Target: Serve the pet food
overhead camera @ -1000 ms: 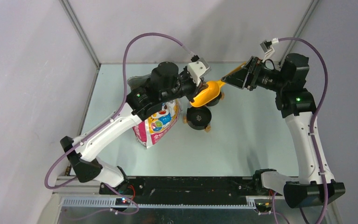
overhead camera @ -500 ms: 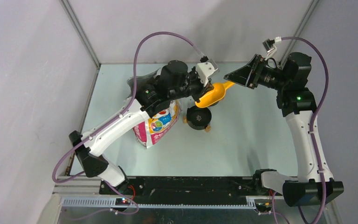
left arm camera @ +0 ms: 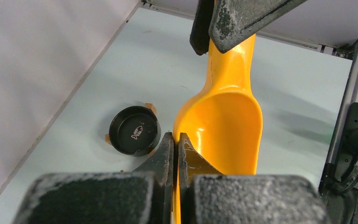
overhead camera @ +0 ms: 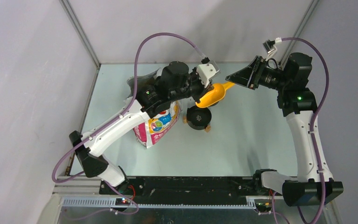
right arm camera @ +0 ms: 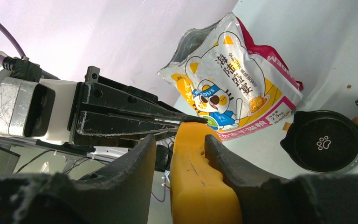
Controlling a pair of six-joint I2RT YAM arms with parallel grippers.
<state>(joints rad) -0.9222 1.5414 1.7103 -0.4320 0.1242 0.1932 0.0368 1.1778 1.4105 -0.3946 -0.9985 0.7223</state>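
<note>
A yellow scoop (overhead camera: 213,94) hangs in the air above the black bowls, and its bowl (left arm camera: 223,126) looks empty. My left gripper (left arm camera: 175,135) is shut on the thin side wall of the scoop's bowl, and also shows from above (overhead camera: 200,93). My right gripper (right arm camera: 179,140) stands open around the scoop's handle (right arm camera: 200,186), with a gap left on one side. From above, the right gripper (overhead camera: 228,80) meets the handle's tip. No pet food shows in any view.
A white, yellow and pink cartoon-cat bag (overhead camera: 158,123) stands left of the bowls, its top open (right arm camera: 233,88). One black bowl (overhead camera: 198,116) with a paw mark (right arm camera: 324,140) sits near the bag. A fish-marked bowl (left arm camera: 135,130) lies below the scoop. Walls close in the back.
My left arm has carried the scoop a little right, towards the right gripper. The right gripper's jaws have narrowed around the handle.
</note>
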